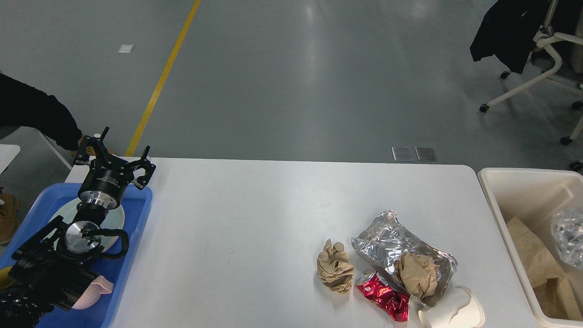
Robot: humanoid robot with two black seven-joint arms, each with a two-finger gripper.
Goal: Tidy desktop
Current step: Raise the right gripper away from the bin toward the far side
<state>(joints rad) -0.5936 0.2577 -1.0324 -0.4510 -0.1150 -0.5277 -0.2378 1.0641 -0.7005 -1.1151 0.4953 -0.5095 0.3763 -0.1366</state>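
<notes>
Left jaws [113, 152] first: spread wide, fingers splayed apart, nothing between them. They hang above the far end of the blue tray [136, 214], right at the far-left corner of the white surface [255, 214]. The black left arm runs back from there toward the lower-left edge, passing over a pale round plate [116, 218] that lies in the tray. Beside the arm, near the tray's near end, a pink scalloped thing [95, 291] peeks out; I cannot tell what it is.

The right arm and its jaws are nowhere in the head view.

Now the surface itself: it stretches from just right of the jaws across the whole middle of the view, rounded corners, blue tray overlapping its left end. Most of it is bare white. The clutter sits well apart from the jaws, down at the near-right part. A crumpled brown paper ball [335, 272] stands alone. Just right of it, a silver foil bag [387, 241] lies flat with a second brown paper wad [416, 272] on top of it. A crushed red wrapper [385, 300] touches the foil's near edge, and a white paper cup [453, 312] lies on its side at the near-right.

Off the right end stands the cream bin [514, 182], with brown paper [537, 264] and a crinkled silver foil lump [567, 234] inside.

Far left, a dark-sleeved person's arm [36, 118] reaches in behind the jaws. Beyond, grey floor with a yellow line [164, 75], and a wheeled chair [537, 59] at top right.
</notes>
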